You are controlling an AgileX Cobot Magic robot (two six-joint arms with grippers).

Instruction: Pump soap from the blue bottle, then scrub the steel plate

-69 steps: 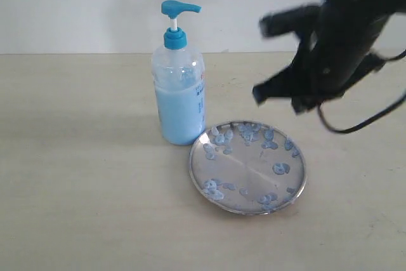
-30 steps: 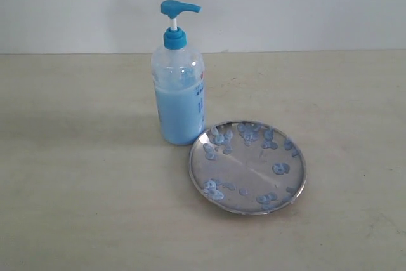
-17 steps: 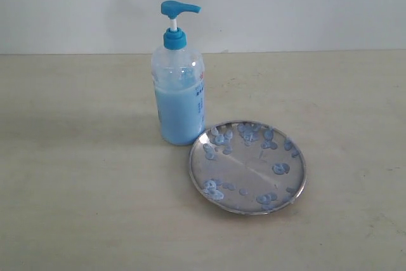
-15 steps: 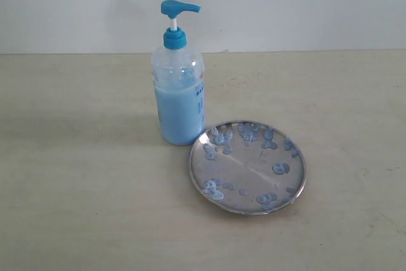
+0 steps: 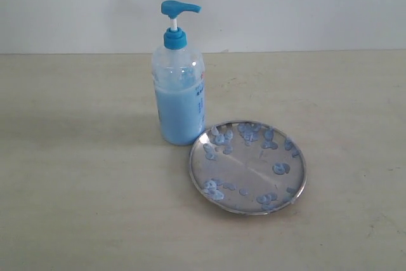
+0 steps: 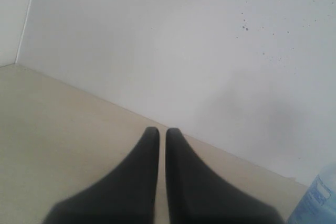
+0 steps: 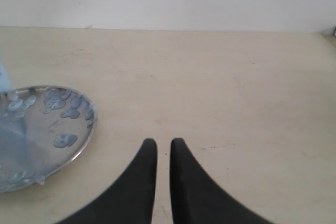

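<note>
The blue bottle [image 5: 179, 80] stands upright on the table, its blue pump head up and pale blue soap [image 5: 180, 115] filling its lower half. Just in front and to its right lies the steel plate [image 5: 247, 166], dotted with small blue blobs. Neither arm shows in the exterior view. My left gripper [image 6: 162, 131] is shut with nothing in it, pointing at the wall, with an edge of the bottle [image 6: 314, 200] at the frame's corner. My right gripper [image 7: 163, 141] is shut and empty over bare table, apart from the plate [image 7: 42, 135].
A beige table [image 5: 76, 188] runs back to a white wall [image 5: 285, 4]. The wall's corner [image 6: 26, 24] shows in the left wrist view.
The right arm, which hung over the table above the plate 2.3 s ago, has withdrawn out of the exterior view. Bottle and plate have not moved.
</note>
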